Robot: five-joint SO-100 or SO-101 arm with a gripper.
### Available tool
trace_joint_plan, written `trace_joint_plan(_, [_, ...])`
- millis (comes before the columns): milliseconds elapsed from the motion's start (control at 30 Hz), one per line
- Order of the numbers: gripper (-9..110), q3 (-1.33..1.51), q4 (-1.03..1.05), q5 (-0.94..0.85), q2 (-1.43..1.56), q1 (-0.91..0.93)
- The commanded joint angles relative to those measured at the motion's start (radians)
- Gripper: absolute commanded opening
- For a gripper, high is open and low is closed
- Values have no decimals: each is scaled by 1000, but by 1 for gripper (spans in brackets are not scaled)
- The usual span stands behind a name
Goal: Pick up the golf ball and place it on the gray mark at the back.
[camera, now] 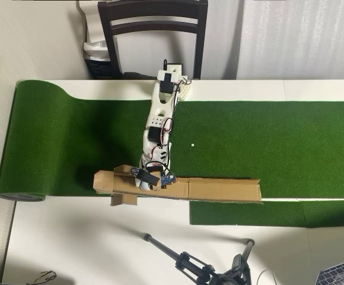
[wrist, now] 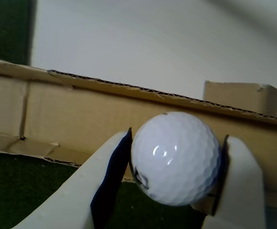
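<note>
Overhead view, left to right: green turf (camera: 71, 142) is rolled up at the left end and runs across the white table (camera: 77, 237). A cardboard channel (camera: 219, 190) lies along the turf's near edge, long axis left-right, with a folded flap end at its left. The white arm (camera: 160, 119) reaches from the table's far edge, by the dark chair (camera: 154, 29), straight down to the channel's left part; its gripper (camera: 153, 178) sits over the cardboard there. A tiny white dot (camera: 192, 144) is on the turf just right of the arm. A tripod (camera: 190, 261) is at the bottom edge. The gray mark isn't visible in either view. Wrist view: the gripper (wrist: 176, 167) is pinching the golf ball (wrist: 175, 157), one white finger (wrist: 105, 181) with a dark pad on the ball's left, the other finger (wrist: 239, 181) on its right, both touching. The ball is a sphere, so no long axis; its dark printed mark faces lower left, next to the left pad. The ball is in front of the cardboard wall (wrist: 81, 119), which tilts down to the right in frame, with turf below.
</note>
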Motion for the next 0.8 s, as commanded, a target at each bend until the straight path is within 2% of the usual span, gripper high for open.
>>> trace_joint_plan(0, [37, -77, -21, -2, 44, 6])
trace_joint_plan(567, [39, -78, -20, -6, 52, 6])
trace_joint_plan(667, [45, -77, -18, -8, 48, 6])
trace_joint_plan(767, [56, -75, -18, -57, 46, 3])
